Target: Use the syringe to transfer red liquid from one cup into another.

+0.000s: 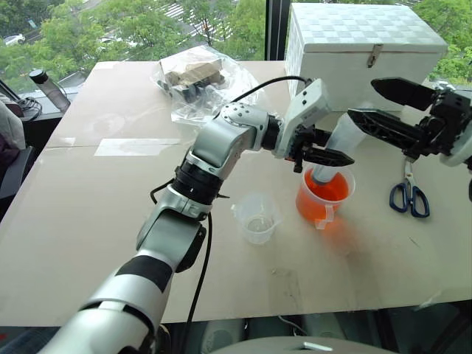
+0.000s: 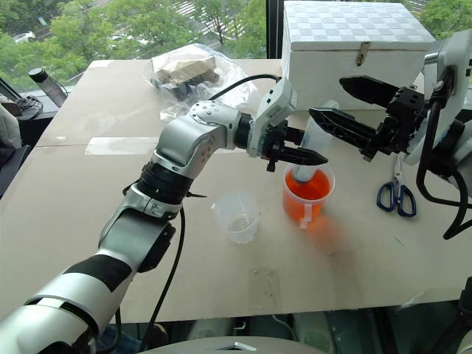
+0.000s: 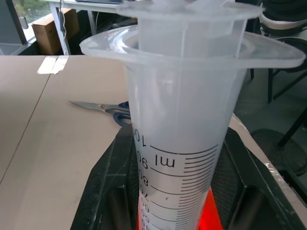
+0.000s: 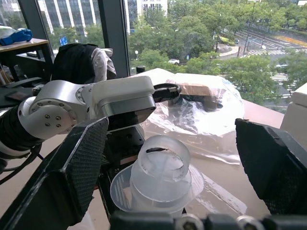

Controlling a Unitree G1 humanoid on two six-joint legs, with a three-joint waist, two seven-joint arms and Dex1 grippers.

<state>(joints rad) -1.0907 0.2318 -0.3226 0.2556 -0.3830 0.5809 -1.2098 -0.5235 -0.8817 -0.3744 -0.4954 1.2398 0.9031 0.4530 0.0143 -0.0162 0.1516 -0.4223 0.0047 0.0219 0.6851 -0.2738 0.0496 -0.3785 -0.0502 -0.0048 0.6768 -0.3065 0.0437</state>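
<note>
Nearest sits the small colourless plastic beaker [image 1: 256, 217], empty and waiting, and just beyond it the left gripper [image 1: 318, 151] clamps the big clear syringe [image 1: 333, 151] tip-down in the tall orange-red handled cup [image 1: 325, 196], while the right gripper [image 1: 383, 107] hovers wide open at the white plunger [image 4: 160, 160], which it probably must grasp and draw up next.

A wide beige tabletop [image 1: 110, 192] carries it all. The orange-red handled cup [image 1: 324, 198] stands right of centre, the small clear beaker [image 1: 257, 217] just beside it on its left. Blue-handled scissors [image 1: 409, 193] lie further right, a white box [image 1: 361, 51] sits behind, and a crumpled plastic bag [image 1: 195, 81] rests at the back.
</note>
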